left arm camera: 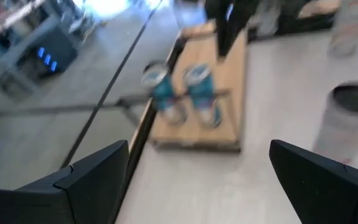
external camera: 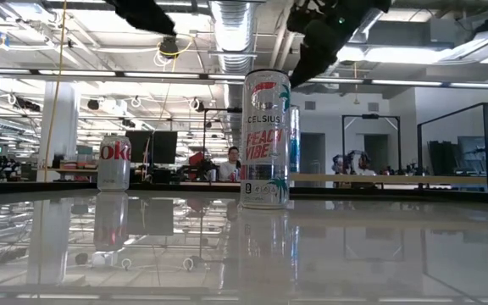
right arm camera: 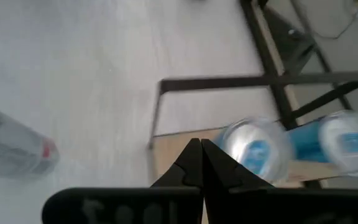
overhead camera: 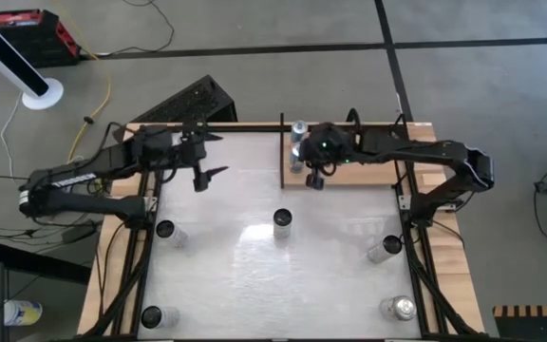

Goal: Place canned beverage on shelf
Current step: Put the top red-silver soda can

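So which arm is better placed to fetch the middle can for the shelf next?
Probably the left. Its gripper is open and empty over the table, with a clear path to the middle can. The right gripper is shut, over the shelf beside two cans.

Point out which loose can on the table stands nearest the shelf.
The centre can, standing alone mid-table just in front of the shelf; the other five sit farther off, near the table's side edges and corners.

Two blue-and-white cans (left arm camera: 185, 93) stand on the tan wood shelf (left arm camera: 229, 74) with black rails. A white can (external camera: 265, 140) with red and teal lettering and a silver can (external camera: 114, 163) with red script stand on the glossy whitish table (overhead camera: 254, 275). Both arms are black.
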Motion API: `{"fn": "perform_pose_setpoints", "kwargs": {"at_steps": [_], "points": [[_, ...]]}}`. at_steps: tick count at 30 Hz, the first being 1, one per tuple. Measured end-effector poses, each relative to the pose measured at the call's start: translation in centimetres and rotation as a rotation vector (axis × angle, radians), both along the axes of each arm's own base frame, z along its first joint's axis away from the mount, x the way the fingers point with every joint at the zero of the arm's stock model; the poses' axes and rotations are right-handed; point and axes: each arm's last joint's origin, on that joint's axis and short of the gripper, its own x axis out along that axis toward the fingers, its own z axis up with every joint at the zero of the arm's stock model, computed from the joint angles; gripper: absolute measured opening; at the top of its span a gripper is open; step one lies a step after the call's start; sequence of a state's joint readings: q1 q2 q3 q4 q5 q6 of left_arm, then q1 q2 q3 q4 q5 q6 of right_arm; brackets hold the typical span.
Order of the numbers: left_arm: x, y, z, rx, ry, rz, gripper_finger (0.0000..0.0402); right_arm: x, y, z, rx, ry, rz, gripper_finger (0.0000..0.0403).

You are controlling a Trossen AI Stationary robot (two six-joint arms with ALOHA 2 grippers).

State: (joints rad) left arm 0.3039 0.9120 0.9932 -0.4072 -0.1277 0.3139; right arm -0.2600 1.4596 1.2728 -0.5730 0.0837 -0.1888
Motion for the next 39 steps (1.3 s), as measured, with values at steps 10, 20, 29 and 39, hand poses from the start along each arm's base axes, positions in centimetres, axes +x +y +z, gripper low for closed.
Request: {"fn": "perform_pose_setpoints", "kwargs": {"at_steps": [10, 20, 29, 39], "points": [[-2.2, 4.9, -1.3, -0.105, 0.076, 0.293, 0.0375, -6.4, 4.4, 5.0, 0.073, 0.005, -0.055, 0.0018], [-4.3, 11.1, -5.1, -0.408, 0.175, 0.664, 0.0375, -10.8, 8.3, 4.3, 0.130, -0.086, -0.017, 0.0024], [-4.3, 14.8, -7.5, -0.534, 0.309, 0.759, 0.0375, -11.3, 9.5, 3.9, 0.166, -0.082, 0.011, 0.0027], [-4.3, 16.7, -11.0, -0.622, 0.501, 0.878, 0.0375, -11.5, 10.4, 3.8, 0.174, -0.060, 0.063, 0.0028]]}}
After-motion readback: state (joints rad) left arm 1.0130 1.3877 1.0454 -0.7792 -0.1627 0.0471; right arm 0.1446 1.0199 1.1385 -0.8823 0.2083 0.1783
